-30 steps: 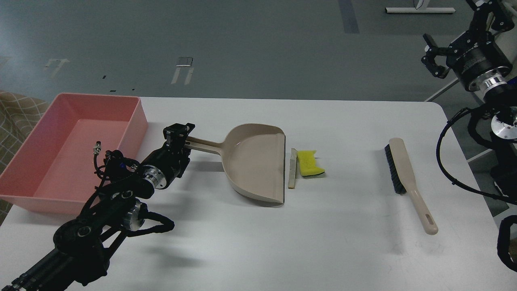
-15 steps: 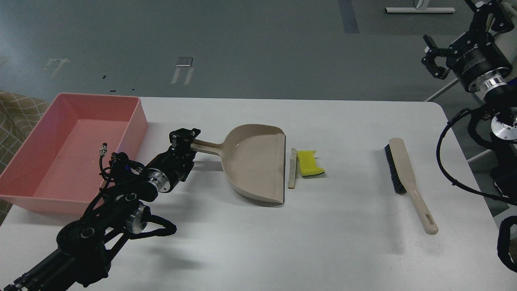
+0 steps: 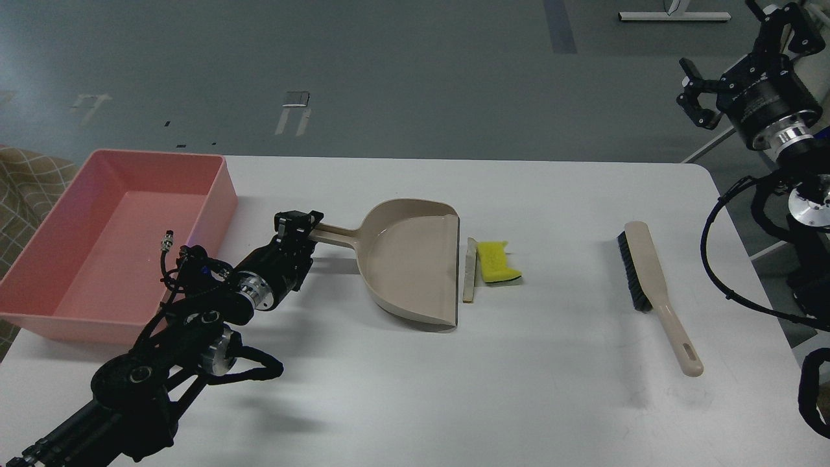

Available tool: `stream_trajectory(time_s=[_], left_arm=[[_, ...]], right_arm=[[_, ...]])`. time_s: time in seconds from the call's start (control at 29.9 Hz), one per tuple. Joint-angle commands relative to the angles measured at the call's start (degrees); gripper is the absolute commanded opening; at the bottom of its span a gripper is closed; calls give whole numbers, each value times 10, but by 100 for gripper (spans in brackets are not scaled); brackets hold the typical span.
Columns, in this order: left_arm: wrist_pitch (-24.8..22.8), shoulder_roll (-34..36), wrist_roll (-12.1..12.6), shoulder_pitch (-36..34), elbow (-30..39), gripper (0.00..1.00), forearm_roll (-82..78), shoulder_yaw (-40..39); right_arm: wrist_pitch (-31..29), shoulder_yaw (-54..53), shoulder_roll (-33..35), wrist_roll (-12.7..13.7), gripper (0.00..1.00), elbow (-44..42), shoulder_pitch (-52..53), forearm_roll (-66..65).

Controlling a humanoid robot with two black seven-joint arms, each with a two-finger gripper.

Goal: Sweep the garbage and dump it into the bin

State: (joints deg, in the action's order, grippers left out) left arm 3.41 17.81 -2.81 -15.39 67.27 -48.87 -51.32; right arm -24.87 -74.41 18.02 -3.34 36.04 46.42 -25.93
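Table [image 3: 551, 402], white, carries everything. Bin [image 3: 39, 259], pink, sits at the far-left edge, long axis running near to far, open side up. Dustpan [image 3: 412, 259], beige, lies centre with its handle pointing left and its mouth facing right. Brush [image 3: 652, 285] lies well apart to the right, handle toward the near edge, bristles on its left side. Bread slice [image 3: 469, 270] lies just beside the dustpan lip, long axis parallel to the lip; yellow sponge [image 3: 497, 262] touches its right side. Left gripper [image 3: 299, 224] sits at the dustpan handle end; whether it clamps the handle I cannot tell. Right gripper [image 3: 695, 91] hangs off the table at upper right, fingers spread apart, holding nothing.
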Motion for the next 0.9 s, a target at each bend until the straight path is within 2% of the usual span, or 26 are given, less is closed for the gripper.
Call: stream_trajectory(time_s=[0.0,0.17,0.64,0.87], left_arm=[[-3,0,0,0,1,26,0,0],[-4,0,-1,0,1,22,0,0],[-6,1,-6,-4,10,22,-1,-1],[-26,34,-9,-10,30,21,-4,-2]], right_arm=[[0,0,0,0,100,0,0,0],[0,0,0,0,100,0,0,0],[0,-6,1,-1,100,3,-12,0],[0,-6,11,0,100,10,-12,0]])
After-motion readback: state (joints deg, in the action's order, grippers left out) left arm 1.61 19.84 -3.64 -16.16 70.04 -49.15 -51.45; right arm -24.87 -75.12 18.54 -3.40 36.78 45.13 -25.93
